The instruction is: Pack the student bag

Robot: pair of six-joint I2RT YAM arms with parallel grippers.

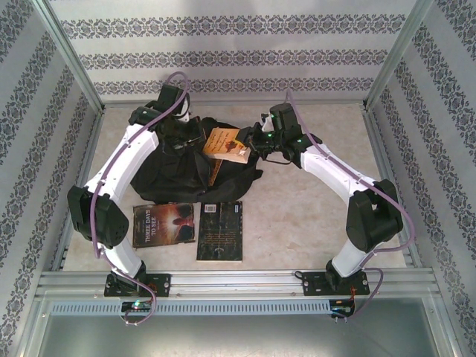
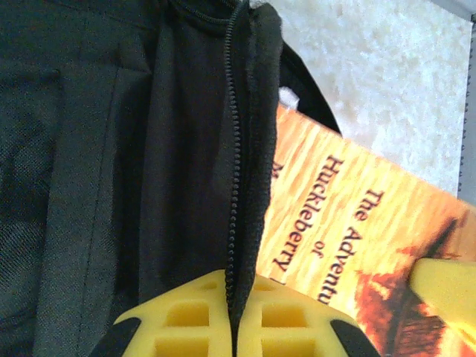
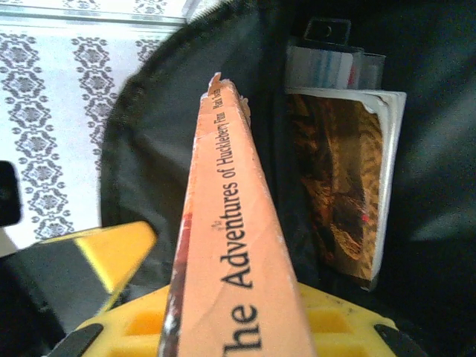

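Our left pincer [image 2: 232, 316] pinches the zipper edge [image 2: 234, 149] of the bag [image 1: 167, 182], holding its mouth open at the far middle of the table [image 1: 312, 208], while our right pincer [image 3: 238, 323] grips an orange book [image 3: 234, 216] poised there, which we judge must next slide deeper inside.

In the left wrist view, the bottom edge cuts off the left gripper [image 2: 232, 316] below its yellow fingers [image 2: 186, 316]. The student bag [image 2: 111, 149] hides the left part of the orange book [image 2: 349, 223], so you read only part of its title. In the right wrist view, the bottom edge cuts the spine's opening word at the right gripper [image 3: 238, 335], and the author's name is too small to read. The book inside the bag [image 3: 338, 186] has a blurred cover, and the pale thing [image 3: 327, 67] behind it is too blurred to name. From above, the print on the dark book [image 1: 220, 230] near the near edge of the table [image 1: 312, 216] is too small for you to read.
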